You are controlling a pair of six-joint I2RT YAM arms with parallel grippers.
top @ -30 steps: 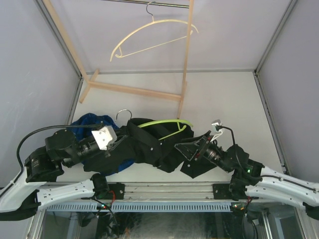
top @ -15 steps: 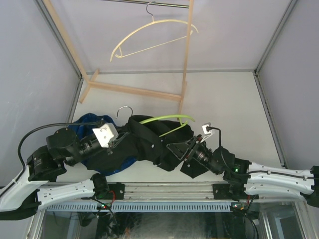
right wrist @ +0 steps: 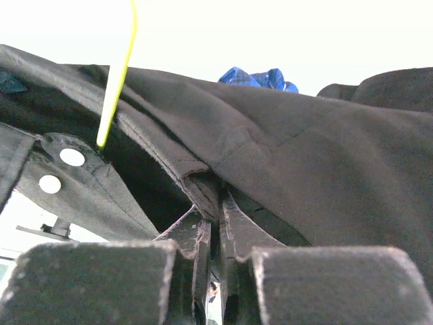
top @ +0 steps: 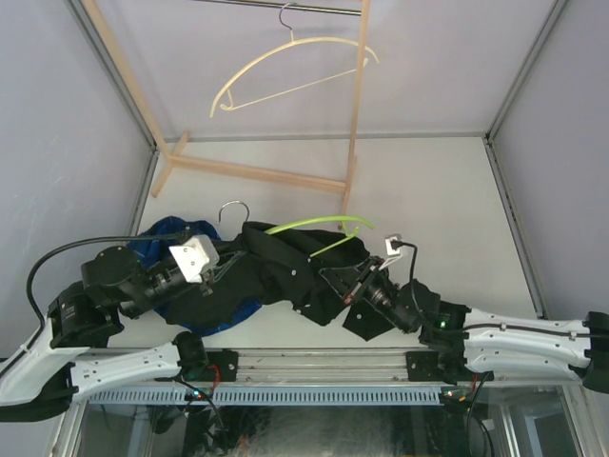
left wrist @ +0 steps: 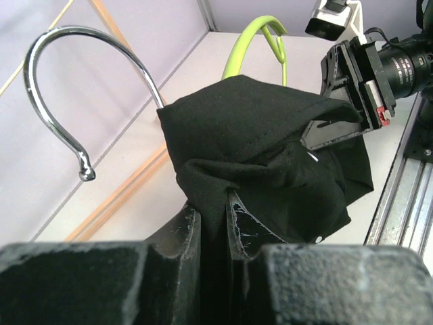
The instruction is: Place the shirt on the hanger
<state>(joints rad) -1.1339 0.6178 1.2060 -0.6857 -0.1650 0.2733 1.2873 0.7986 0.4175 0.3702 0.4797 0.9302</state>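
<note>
R gripper just snaps shut, now pinching shirt edge near hanger; L gripper pinches shirt too. Likely ready to tug fabric over hanger.

Robotics lab test cell, not domestic room. Blank pale panel walls box in white table. Slotted aluminium rail along near edge carries left arm and right arm. Exposed black cable loops free. Bare wooden rack holds cream hanger, staged like a prop.
</note>
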